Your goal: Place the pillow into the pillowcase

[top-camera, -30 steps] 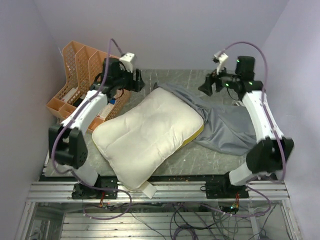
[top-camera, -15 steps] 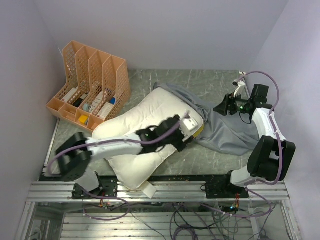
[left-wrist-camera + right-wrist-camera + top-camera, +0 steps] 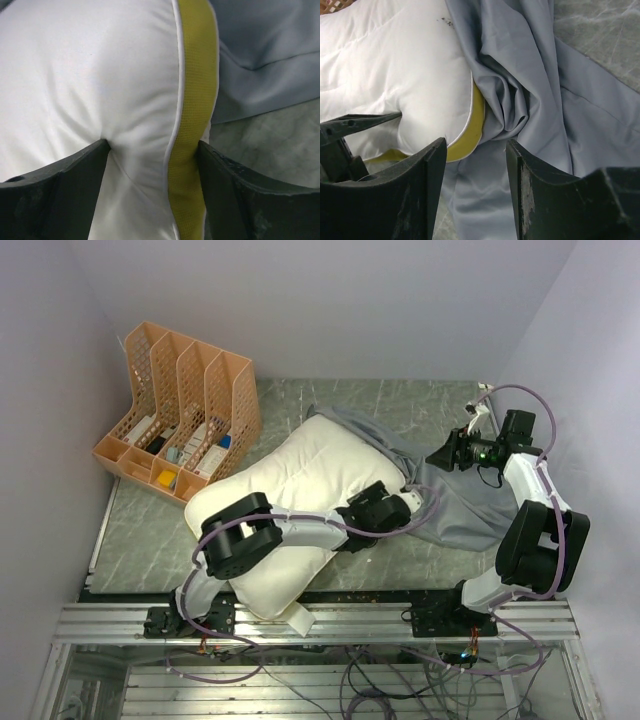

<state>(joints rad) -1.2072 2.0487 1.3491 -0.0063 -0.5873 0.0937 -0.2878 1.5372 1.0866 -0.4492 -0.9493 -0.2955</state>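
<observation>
The cream pillow (image 3: 290,490) lies diagonally in the middle of the table, its far right end resting on the blue-grey pillowcase (image 3: 460,505). My left gripper (image 3: 405,502) reaches across the pillow and is open around its right corner. In the left wrist view the fingers straddle the white cover and olive-yellow edge (image 3: 192,100) of the pillow (image 3: 100,75), with the pillowcase (image 3: 265,60) behind. My right gripper (image 3: 437,455) is open just above the wrinkled pillowcase (image 3: 545,100), beside the pillow corner (image 3: 395,65), with nothing between its fingers (image 3: 475,150).
An orange file rack (image 3: 180,410) with small items stands at the back left. The marble table (image 3: 140,530) shows to the left and front right. The pillow's white tag (image 3: 300,618) hangs over the front edge. Walls stand close on the left, right and back.
My left arm swung from beside the file rack across the pillow to its right corner. My right arm drew back to the right and lowered over the pillowcase.
</observation>
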